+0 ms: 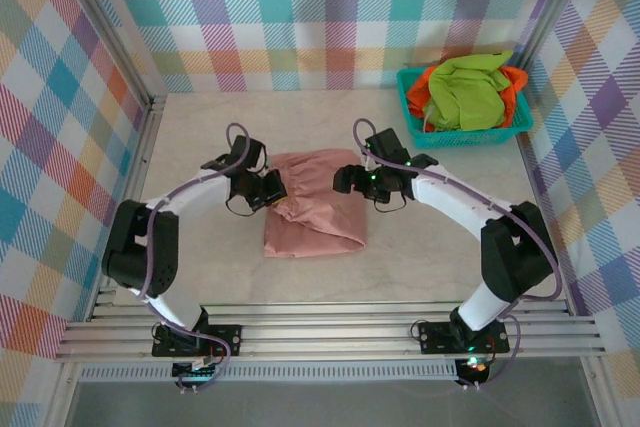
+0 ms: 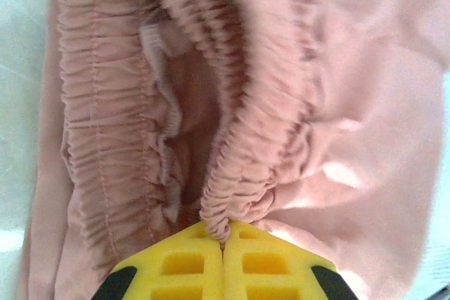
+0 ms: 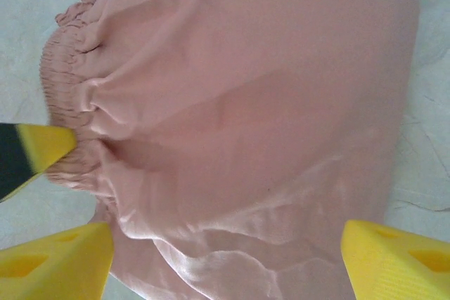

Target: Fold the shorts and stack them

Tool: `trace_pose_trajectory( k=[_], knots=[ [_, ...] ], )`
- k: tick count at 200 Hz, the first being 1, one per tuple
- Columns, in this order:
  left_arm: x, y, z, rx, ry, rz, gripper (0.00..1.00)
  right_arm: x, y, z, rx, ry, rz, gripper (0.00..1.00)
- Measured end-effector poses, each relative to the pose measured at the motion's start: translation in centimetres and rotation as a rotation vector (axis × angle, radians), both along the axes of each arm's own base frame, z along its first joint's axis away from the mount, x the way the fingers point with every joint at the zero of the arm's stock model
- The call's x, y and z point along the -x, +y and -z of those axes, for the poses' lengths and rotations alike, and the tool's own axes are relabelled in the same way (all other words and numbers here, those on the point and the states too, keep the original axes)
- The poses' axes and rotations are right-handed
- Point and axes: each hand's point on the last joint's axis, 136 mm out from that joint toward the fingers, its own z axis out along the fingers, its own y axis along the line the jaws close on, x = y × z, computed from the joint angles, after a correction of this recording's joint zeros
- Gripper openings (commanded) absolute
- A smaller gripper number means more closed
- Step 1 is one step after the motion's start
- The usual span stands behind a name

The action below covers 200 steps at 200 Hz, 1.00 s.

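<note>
**Left arm's got the pink waistband pinched, right arm wide open above it**

Starting on the left: the left gripper (image 1: 268,190) is down at the left edge of the pink shorts (image 1: 315,212), and its jaws are pressed together with a bunch of fabric caught between them. The left wrist view makes that really clear. The two yellow fingertips (image 2: 190,261) meet, and a gathered ridge of the elastic waistband comes up right out of the seam between them. The waistband is gaping open there, so you can look down inside the shorts.

The pink shorts themselves lie about mid-worktop (image 1: 200,127), between the two arms, roughly flat but wrinkly, with the waistband end towards the left arm.

On the right side of them is the right gripper (image 1: 350,179). Its jaws are spread wide apart with nothing in them. In the right wrist view the smooth pink cloth lies below and between the two yellow fingertips (image 3: 394,258). Can't tell whether they're actually touching it.

Far right, back corner: the teal basket (image 1: 465,134) with the green shorts (image 1: 465,87) heaped on top and the orange shorts (image 1: 515,82) poking out from underneath.
</note>
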Motion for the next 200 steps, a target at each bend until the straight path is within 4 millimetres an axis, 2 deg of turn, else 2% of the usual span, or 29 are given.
trace_pose_trajectory(
  k=[28, 38, 49, 57, 65, 89, 105, 120, 137, 151, 172, 183, 200],
  knots=[
    [-0.5, -0.3, -6.8, 0.03, -0.119, 0.034, 0.0, -0.4, -0.7, -0.9, 0.0, -0.034, 0.006, 0.85],
    [-0.1, -0.1, -8.1, 0.042, -0.145, 0.041, 0.0, -0.5, -0.8, -1.1, 0.003, -0.042, 0.005, 0.85],
    [0.5, 0.2, -8.1, 0.049, -0.145, 0.045, 0.0, -0.5, -1.0, -1.1, 0.007, -0.045, 0.007, 0.86],
    [1.2, 0.5, -7.1, 0.049, -0.122, 0.046, 0.0, -0.5, -1.1, -0.9, 0.011, -0.043, 0.005, 0.86],
    [2.1, 1.0, -5.3, 0.041, -0.08, 0.042, 0.0, -0.3, -1.2, -0.6, 0.017, -0.039, 0.001, 0.86],
    [6.0, 3.3, 2.6, -0.013, 0.112, -0.003, 0.02, 0.4, -1.4, 0.5, 0.03, -0.013, -0.014, 0.88],
    [8.5, 4.7, 6.4, -0.043, 0.212, -0.031, 0.06, 1.0, -1.4, 1.1, 0.025, 0.01, -0.025, 0.89],
    [9.4, 5.3, 7.9, -0.034, 0.251, -0.049, 0.13, 1.7, -1.2, 1.6, 0.012, 0.035, -0.04, 0.9],
    [8.7, 5.3, 7.5, -0.013, 0.221, -0.066, 0.37, 2.6, -1.0, 2.2, -0.011, 0.063, -0.063, 0.92],
    [8.1, 5.2, 6.6, -0.003, 0.184, -0.069, 0.62, 3.4, -0.7, 2.2, -0.039, 0.082, -0.084, 0.93],
    [7.1, 5.4, 3.4, 0.002, 0.102, -0.078, 0.81, 4.1, 0.3, 1.1, -0.094, 0.074, -0.124, 0.95],
    [5.8, 5.3, 0.0, 0.015, 0.018, -0.085, 0.89, 4.6, 1.1, 0.1, -0.124, 0.053, -0.153, 0.95],
    [3.5, 4.9, -6.0, 0.058, -0.133, -0.087, 0.93, 5.5, 2.7, -1.6, -0.171, 0.02, -0.203, 0.96]
  ],
)
